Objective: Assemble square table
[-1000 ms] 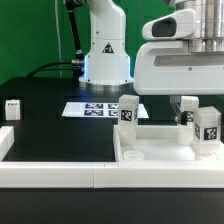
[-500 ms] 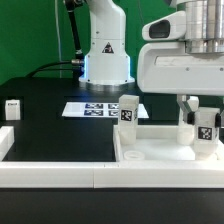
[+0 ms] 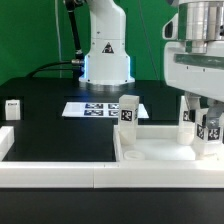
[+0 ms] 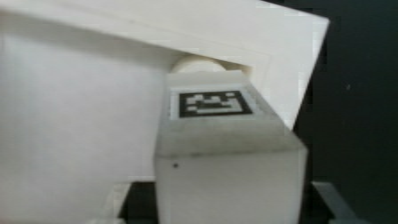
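Observation:
The square table's white panel (image 3: pixel 160 152) lies rim-up at the exterior view's right. One short tagged leg (image 3: pixel 128 112) stands upright at its far left corner. Two more stand at its right side, a farther leg (image 3: pixel 186 118) and a nearer leg (image 3: pixel 208 132). My gripper (image 3: pixel 205 118) has come down over the nearer one and is shut on it. In the wrist view this leg (image 4: pixel 222 140), tag facing the camera, fills the space between the dark fingers (image 4: pixel 329 205), with the panel (image 4: pixel 89 110) behind it. A fourth leg (image 3: pixel 12 108) stands alone on the black table at the far left.
The marker board (image 3: pixel 97 108) lies flat behind the panel, in front of the robot base (image 3: pixel 105 55). A low white border rail (image 3: pixel 50 176) runs along the front edge and turns up the left side.
The gripper has kept its height and turned nearly in place. Its jaws have gone from wide apart to shut on the nearer right leg.

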`<state>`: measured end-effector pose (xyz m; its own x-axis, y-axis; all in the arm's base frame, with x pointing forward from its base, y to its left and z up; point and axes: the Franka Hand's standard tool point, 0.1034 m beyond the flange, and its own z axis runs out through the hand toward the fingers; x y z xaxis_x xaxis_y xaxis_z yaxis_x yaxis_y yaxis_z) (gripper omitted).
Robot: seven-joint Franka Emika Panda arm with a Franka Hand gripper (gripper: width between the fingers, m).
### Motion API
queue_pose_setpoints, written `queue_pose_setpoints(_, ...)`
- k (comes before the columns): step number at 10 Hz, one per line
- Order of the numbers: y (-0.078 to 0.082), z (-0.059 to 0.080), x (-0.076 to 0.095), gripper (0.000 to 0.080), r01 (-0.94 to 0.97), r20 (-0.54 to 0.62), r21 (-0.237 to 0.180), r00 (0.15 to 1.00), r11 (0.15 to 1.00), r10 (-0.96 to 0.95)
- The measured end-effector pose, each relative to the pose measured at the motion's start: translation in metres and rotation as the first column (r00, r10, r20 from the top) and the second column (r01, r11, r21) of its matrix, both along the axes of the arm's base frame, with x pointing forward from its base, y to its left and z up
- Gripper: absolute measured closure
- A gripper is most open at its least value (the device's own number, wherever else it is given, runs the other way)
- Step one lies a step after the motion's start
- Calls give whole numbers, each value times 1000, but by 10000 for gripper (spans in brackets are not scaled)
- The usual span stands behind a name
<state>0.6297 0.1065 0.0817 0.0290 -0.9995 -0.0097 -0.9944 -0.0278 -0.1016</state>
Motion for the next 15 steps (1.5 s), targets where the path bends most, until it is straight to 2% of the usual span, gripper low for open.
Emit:
queue_pose_setpoints(1,1,0,-1,506,124,-8,13,992,992,-124)
queue_pose_setpoints(3,3,0,-3,506,147,-11,14,989,989,-147)
queue_pose_setpoints(4,3,1,-3,416,72,-13,6,997,997,-72)
queue_pose_setpoints(5,6,3,-5,416,-95,-31,-7,995,995,94)
queue_pose_setpoints(6,13,3,-5,246,-249,-25,-17,968,968,249)
queue_pose_setpoints(7,17,1,-7,167,-406,-22,-28,914,914,405)
queue_pose_setpoints(12,14,0,-8,151,-705,-30,-64,709,706,705)
queue_pose_setpoints(13,14,0,-6,151,-851,-58,-101,523,516,850)
queue_pose_setpoints(14,16,0,-3,151,-913,-68,-123,399,389,915)
queue_pose_setpoints(15,19,0,-3,151,-942,-71,-135,320,308,945)
